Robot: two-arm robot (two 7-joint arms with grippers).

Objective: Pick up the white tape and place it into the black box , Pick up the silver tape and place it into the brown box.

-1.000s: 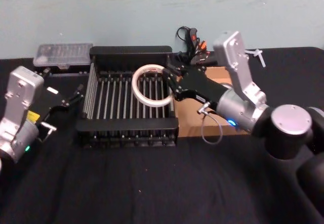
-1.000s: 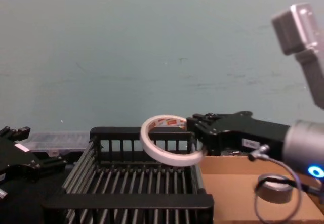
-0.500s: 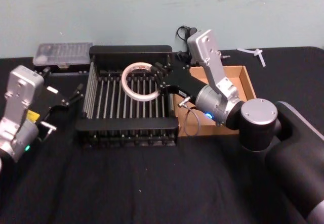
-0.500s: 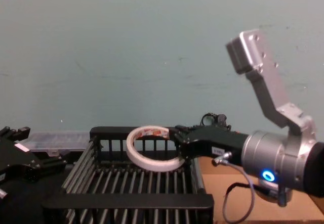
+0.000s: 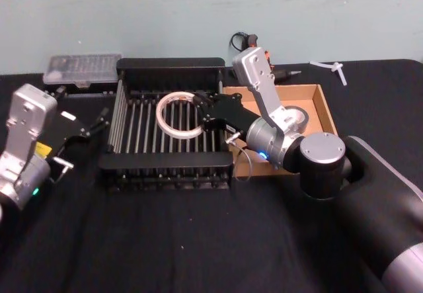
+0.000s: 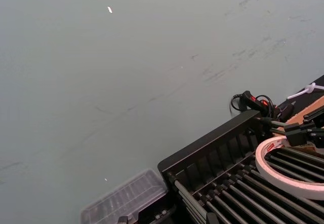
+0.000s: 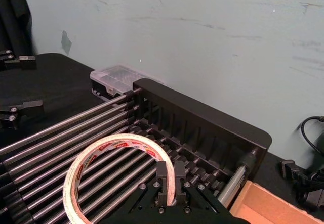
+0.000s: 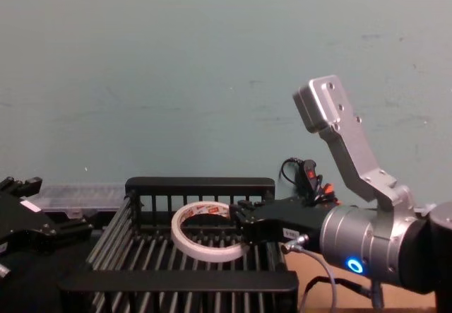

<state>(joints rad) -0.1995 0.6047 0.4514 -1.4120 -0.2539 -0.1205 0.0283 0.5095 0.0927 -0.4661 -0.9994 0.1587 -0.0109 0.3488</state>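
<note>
Off at the left the left gripper (image 5: 86, 129) hangs still above the black cloth, its fingers spread apart; next along, the black box (image 5: 170, 64) holds the white tape (image 5: 178, 114) tilted just over its slatted floor, the right gripper (image 5: 201, 111) pinched tight on the roll's rim; furthest right, the silver tape (image 5: 294, 116) lies inside the brown box (image 5: 325, 108).

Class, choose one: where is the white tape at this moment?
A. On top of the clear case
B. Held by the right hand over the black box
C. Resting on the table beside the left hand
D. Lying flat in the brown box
B: the right hand is shut on the rim of the white tape, holding it over the bars of the black box.
</note>
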